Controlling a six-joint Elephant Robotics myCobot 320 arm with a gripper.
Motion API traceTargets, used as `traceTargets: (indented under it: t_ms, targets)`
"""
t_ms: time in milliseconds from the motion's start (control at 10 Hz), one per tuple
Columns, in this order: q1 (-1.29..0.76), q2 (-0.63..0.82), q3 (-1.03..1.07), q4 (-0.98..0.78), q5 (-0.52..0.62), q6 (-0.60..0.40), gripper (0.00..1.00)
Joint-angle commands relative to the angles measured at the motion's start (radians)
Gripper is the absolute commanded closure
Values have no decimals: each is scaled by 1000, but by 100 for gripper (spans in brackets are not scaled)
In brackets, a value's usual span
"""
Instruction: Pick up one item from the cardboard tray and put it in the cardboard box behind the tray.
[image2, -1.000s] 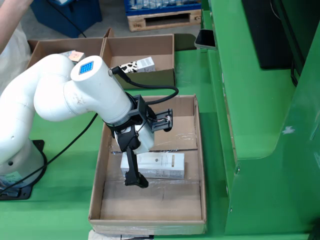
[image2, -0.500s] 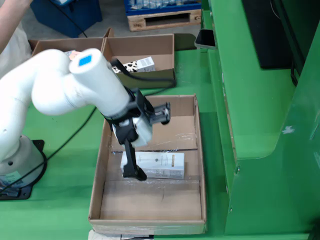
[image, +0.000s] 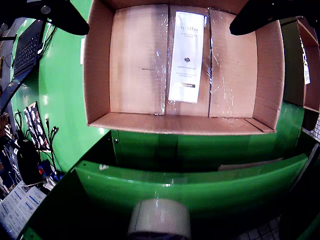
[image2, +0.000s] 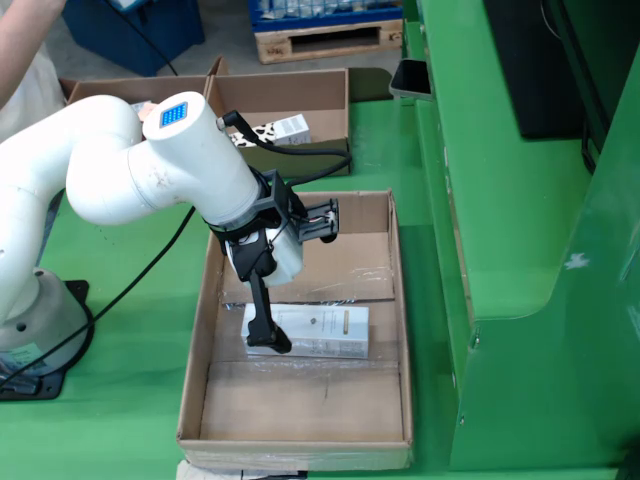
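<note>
A long white carton (image2: 325, 332) lies across the middle of the shallow cardboard tray (image2: 195, 365); it is the only item I see in the tray. My gripper (image2: 293, 283) hangs over the tray's left half, open wide. One black finger (image2: 262, 322) reaches down to the carton's left end; the other (image2: 322, 224) points to the tray's back. In the wrist view the carton (image: 186, 55) lies on the tray floor (image: 137, 60) between the fingertips (image: 70, 17) of the gripper (image: 159, 27). Behind the tray stands a cardboard box (image2: 325, 92) with a patterned carton (image2: 275, 130) inside.
A second cardboard box (image2: 110, 92) sits left of the back box. A green machine frame (image2: 500, 200) walls the tray's right side. A black cable (image2: 150, 275) trails from the arm. A person's arm (image2: 25, 30) shows at top left. A tape roll (image: 160, 218) fills the wrist view's bottom.
The gripper has shifted toward the tray's back; its lower finger moved from in front of the white carton to over the carton's left end. The carton has not moved.
</note>
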Motion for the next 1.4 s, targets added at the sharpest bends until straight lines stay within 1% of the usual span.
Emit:
traceTargets:
  t_ms: [0, 500, 900, 1300]
  targets:
    - [38, 38, 11, 11, -14, 26, 0]
    - [77, 60, -25, 20, -26, 47, 0]
    - [112, 126, -132, 59, -37, 67, 0]
    - [130, 155, -183, 82, -39, 73, 0]
